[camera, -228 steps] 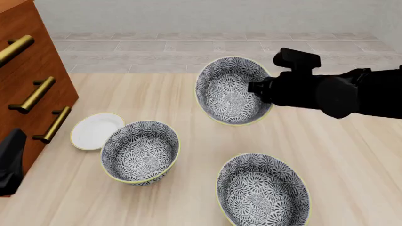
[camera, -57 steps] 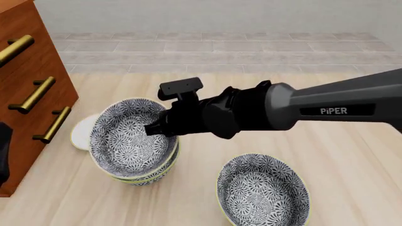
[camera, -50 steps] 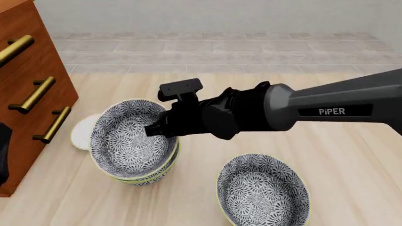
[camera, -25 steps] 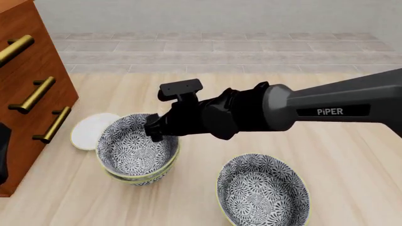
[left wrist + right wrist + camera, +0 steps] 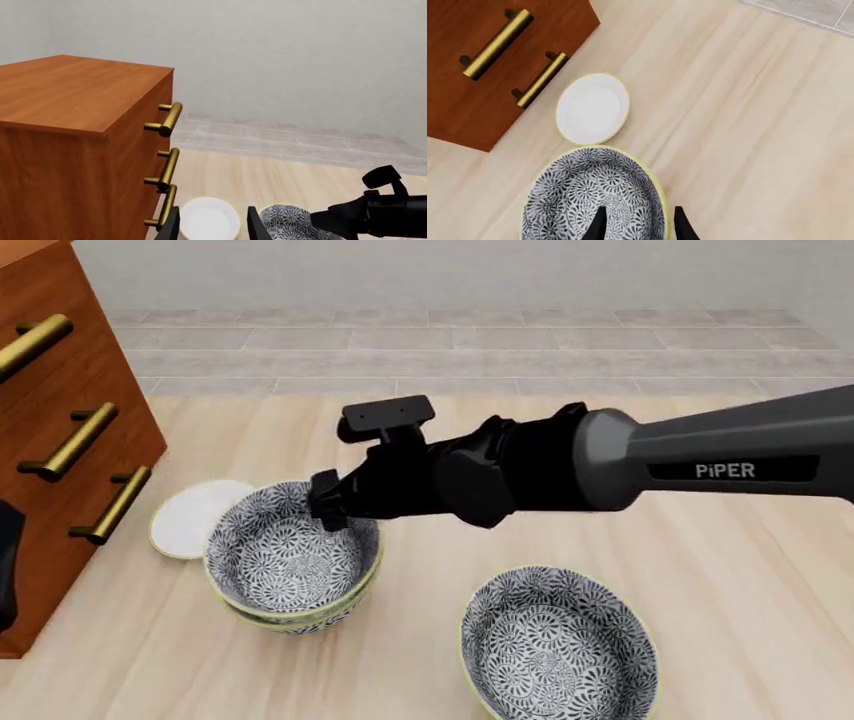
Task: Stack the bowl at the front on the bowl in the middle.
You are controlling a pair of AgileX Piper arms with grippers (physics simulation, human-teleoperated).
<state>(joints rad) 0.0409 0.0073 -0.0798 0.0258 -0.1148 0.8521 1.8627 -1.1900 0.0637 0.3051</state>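
- Sitting nested in the middle bowl [image 5: 300,624], the back bowl [image 5: 287,555] makes a two-high stack on the table [image 5: 721,580], a little out from the cabinet [image 5: 67,440] on its handle side
- Only a thin band of the middle bowl's yellow rim and patterned wall shows under the upper bowl
- The right gripper [image 5: 327,512] hangs over the stack's rim on the side away from the cabinet; in the right wrist view its fingers [image 5: 599,226] are spread, one over the bowl's patterned inside, the other just outside the yellow rim, and neither looks pressed against the bowl
- The white dish [image 5: 187,520] lies flat between the cabinet and the stack, its edge tucked close behind the stack's rim
- A third bowl [image 5: 558,650] stands alone on the table, farther from the cabinet than the stack and well apart from it
- The left gripper [image 5: 210,227] is beside the cabinet's handles, fingers spread and holding nothing, looking down toward the dish; the front view shows only a dark sliver of it against the cabinet
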